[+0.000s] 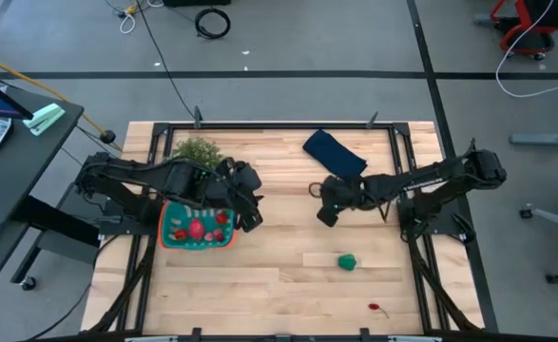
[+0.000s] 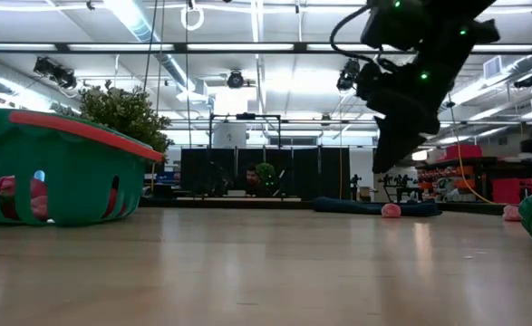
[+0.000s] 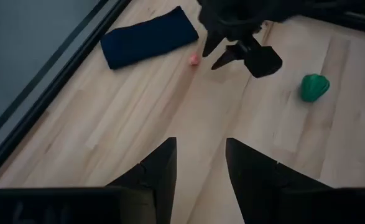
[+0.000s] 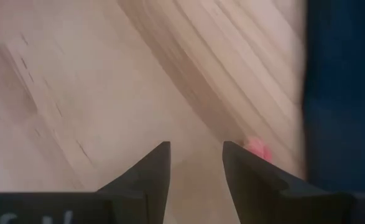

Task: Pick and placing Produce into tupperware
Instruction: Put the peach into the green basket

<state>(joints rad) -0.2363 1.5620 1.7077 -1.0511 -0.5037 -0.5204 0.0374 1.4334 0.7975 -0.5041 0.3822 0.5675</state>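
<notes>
The teal tupperware (image 1: 198,229) with an orange rim stands at the table's left and holds several red and pink produce pieces. My left gripper (image 3: 201,163) hangs open above its right edge, with nothing between the fingers. My right gripper (image 4: 196,163) is open above the table's middle, raised clear of the wood. A small pink piece (image 4: 257,150) lies on the wood just beside it, next to the dark blue cloth (image 1: 334,152). A green piece (image 1: 347,262) and a small red piece (image 1: 378,307) rest on the table nearer the front.
A bushy grey-green plant (image 1: 198,150) stands behind the tupperware at the far left. The folded blue cloth lies at the far middle. A black frame (image 1: 404,161) edges the table. Bare wood spreads between the two grippers and along the near edge.
</notes>
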